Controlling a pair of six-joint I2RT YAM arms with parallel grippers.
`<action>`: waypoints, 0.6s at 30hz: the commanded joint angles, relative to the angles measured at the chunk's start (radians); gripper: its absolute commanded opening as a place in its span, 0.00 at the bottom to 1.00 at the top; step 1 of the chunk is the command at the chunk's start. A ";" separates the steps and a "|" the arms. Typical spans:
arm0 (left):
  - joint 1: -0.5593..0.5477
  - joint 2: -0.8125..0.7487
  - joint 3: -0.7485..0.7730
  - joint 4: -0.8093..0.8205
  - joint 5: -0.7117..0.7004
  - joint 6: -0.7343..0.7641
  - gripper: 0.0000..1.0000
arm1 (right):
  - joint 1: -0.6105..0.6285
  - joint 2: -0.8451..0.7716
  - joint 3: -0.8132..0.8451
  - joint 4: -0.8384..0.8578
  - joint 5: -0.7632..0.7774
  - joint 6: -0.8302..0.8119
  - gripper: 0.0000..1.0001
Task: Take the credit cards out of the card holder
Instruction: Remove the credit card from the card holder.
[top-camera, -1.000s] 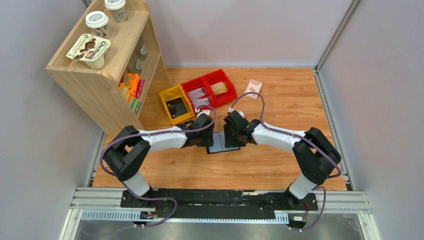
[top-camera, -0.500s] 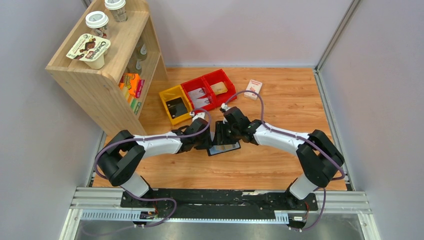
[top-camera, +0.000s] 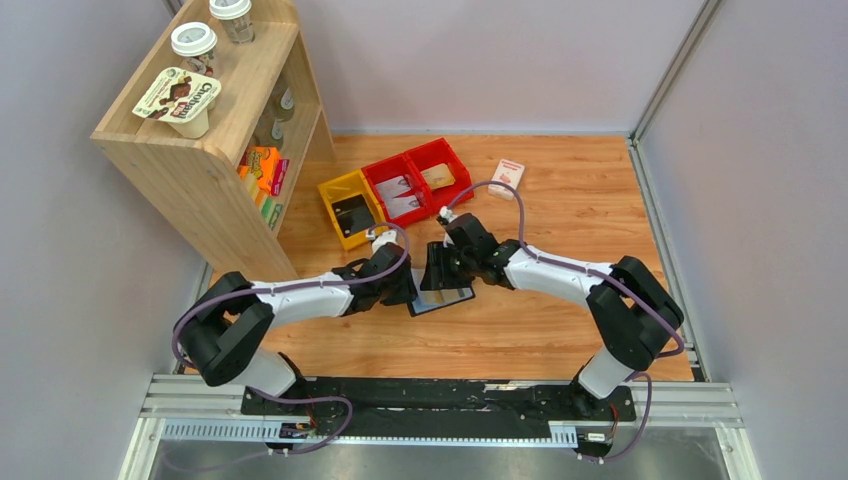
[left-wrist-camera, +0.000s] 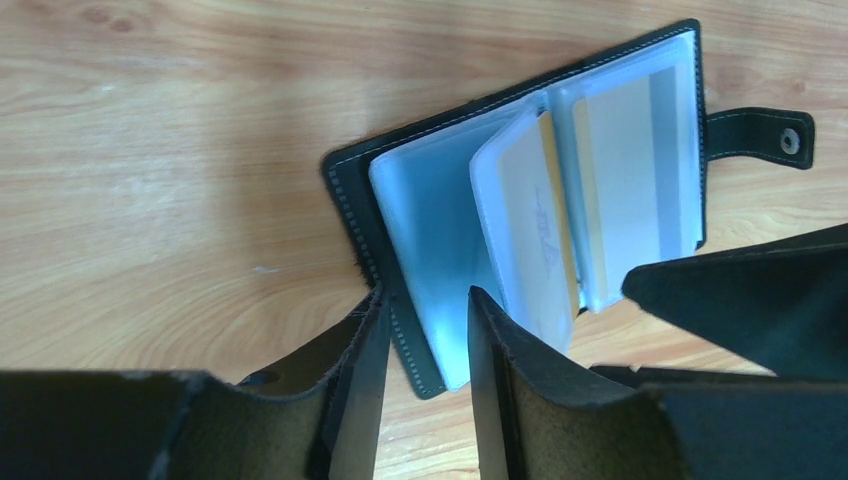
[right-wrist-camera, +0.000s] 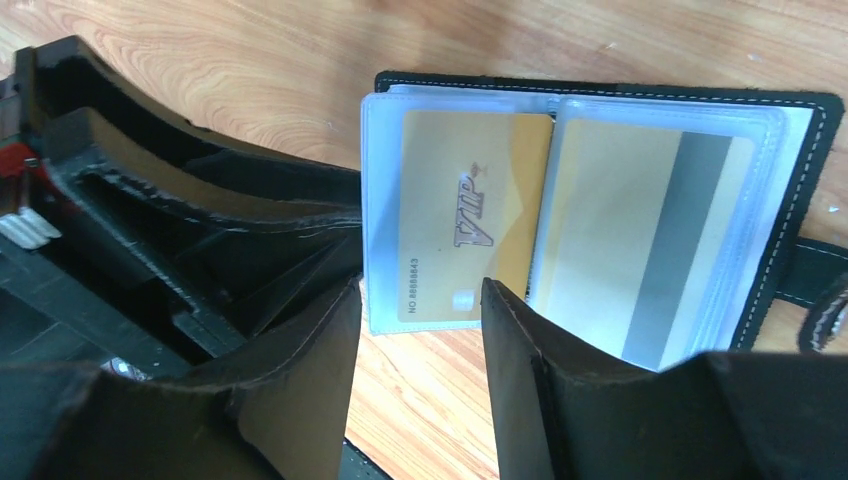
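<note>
Smack between the two arms on the counter (top-camera: 560, 330) lies the card holder (left-wrist-camera: 430, 230), spread open with its clear sleeves facing up and its closing tab (left-wrist-camera: 760, 135) flopped out on the wood. Makes sense, since you can't reach the credit cards (right-wrist-camera: 440, 180) with it folded. One sleeve leaf looks lifted off the others like a half-turned page, I'd guess to get at the pocket on it. The left fingers (left-wrist-camera: 355, 390) are parted and straddle the card holder's corner farthest from the tab. Nothing is pinched there. My read is they're meant to pin it so it doesn't skate around, though I can't tell if a tip actually presses on it. The right fingers (right-wrist-camera: 520, 380) are parted too, hovering along that same edge of the card holder but closer to its spine. They're lined up with the bottom of the VIP card (right-wrist-camera: 470, 230), so that one is probably first to get pulled. Neither pair is gripping anything that I can see. Count-wise, I make out two cards, the VIP one face up and a striped card (right-wrist-camera: 640, 230) showing its grey band. Both are tucked in their sleeves and none are out yet, and more could be hiding behind. Just beyond the card holder, away from the arms, sit one yellow bin (top-camera: 328, 200) and two red bins (top-camera: 416, 180).
</note>
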 joint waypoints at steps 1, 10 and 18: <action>-0.007 -0.101 -0.017 -0.077 -0.084 -0.023 0.44 | -0.009 -0.021 0.012 0.006 0.046 -0.009 0.51; -0.007 -0.274 -0.019 -0.138 -0.147 0.034 0.46 | -0.031 -0.008 0.036 0.005 0.015 -0.054 0.50; 0.048 -0.154 0.020 0.092 0.087 0.048 0.41 | -0.077 0.025 0.032 0.061 -0.081 -0.061 0.48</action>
